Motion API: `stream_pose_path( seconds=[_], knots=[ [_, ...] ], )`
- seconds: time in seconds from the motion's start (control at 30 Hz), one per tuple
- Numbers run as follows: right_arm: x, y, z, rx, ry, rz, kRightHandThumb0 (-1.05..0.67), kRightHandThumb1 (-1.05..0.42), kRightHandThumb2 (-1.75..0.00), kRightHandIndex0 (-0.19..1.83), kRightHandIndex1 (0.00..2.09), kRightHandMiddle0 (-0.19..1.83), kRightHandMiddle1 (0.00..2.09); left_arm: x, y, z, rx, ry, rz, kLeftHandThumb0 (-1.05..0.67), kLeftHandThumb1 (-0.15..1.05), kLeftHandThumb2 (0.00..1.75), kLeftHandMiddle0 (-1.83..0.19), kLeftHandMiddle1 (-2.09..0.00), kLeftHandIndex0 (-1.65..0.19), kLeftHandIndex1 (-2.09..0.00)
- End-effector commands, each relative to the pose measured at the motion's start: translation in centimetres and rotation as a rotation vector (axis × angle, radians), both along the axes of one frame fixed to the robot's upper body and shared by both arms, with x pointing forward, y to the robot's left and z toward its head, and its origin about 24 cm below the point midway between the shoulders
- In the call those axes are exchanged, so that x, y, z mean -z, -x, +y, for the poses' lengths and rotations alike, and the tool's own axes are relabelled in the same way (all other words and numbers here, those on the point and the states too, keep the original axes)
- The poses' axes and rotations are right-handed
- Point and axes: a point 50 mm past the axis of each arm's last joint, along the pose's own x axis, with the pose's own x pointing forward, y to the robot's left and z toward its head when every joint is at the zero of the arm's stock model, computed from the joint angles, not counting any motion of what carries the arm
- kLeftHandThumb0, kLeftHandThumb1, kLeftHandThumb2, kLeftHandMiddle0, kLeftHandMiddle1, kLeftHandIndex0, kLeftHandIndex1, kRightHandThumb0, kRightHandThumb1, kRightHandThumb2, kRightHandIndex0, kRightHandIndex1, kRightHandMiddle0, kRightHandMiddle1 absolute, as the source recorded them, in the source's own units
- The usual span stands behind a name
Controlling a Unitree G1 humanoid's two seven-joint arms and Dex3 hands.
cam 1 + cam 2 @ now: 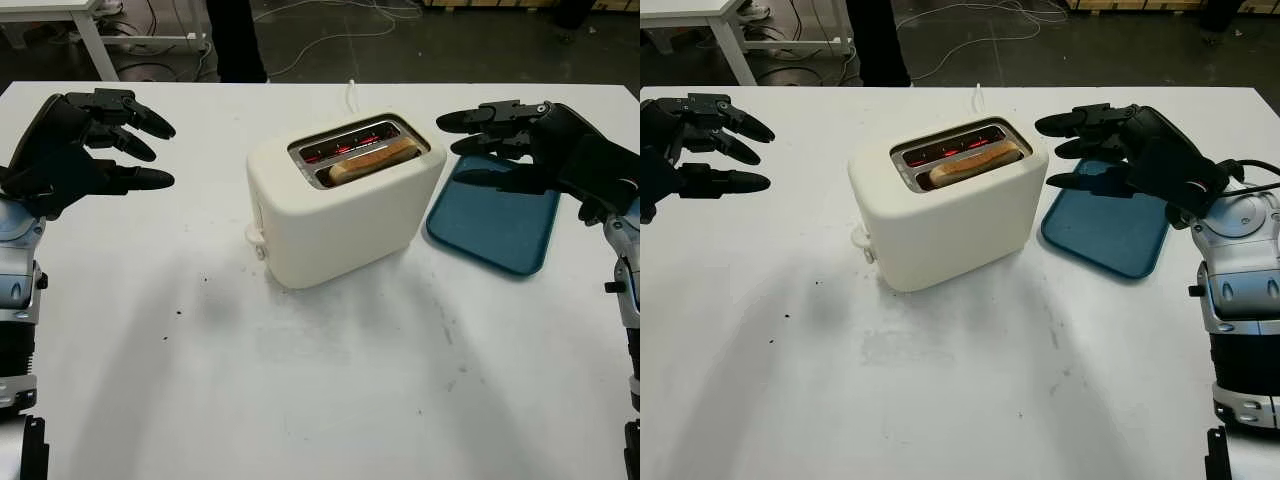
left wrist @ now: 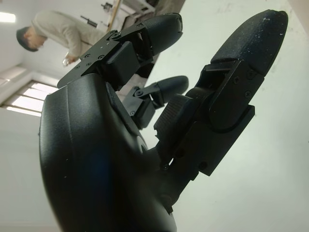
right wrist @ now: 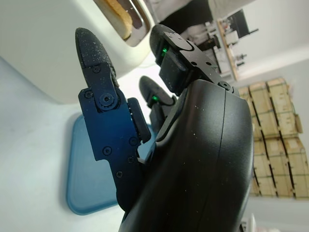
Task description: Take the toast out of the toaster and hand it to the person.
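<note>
While the toast [image 1: 372,160] sits untouched in the toaster [image 1: 340,205] at frame centre, both hands hold nothing: left hand [image 1: 75,150] upper left, right hand [image 1: 540,150] upper right above the tray [image 1: 495,230]. Judged next: the right hand must reach over the slot and pinch the slice.

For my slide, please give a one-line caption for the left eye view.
Both hands, left hand and right hand, open beside the cream toaster holding toast; blue tray nearby.

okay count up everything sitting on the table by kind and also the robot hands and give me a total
Toaster: 1
Toast, sitting in the near slot of the toaster: 1
Blue tray: 1
Robot hands: 2, both open, the left hand above the table's left side, the right hand above the tray
Total: 5
</note>
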Motion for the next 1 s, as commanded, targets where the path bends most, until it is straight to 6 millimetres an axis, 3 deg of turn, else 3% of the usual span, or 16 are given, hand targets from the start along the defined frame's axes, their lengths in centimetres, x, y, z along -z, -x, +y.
stream_pose_path(
  seconds=[0.0, 0.97],
  knots=[
    [-0.18, 0.09, 0.15, -0.003, 0.013, -0.014, -0.56, -0.84, 0.00, 0.40, 0.50, 0.63, 0.01, -0.18, 0.10, 0.06, -0.001, 0.007, -0.012, -1.05, 0.62, 0.00, -0.75, -0.90, -0.77, -0.75],
    [-0.29, 0.01, 0.17, -0.006, -0.009, -0.010, -0.55, -0.83, 0.00, 0.40, 0.48, 0.62, 0.00, -0.38, 0.08, 0.04, 0.001, 0.000, -0.014, -1.05, 0.62, 0.00, -0.74, -0.89, -0.76, -0.74]
  ],
)
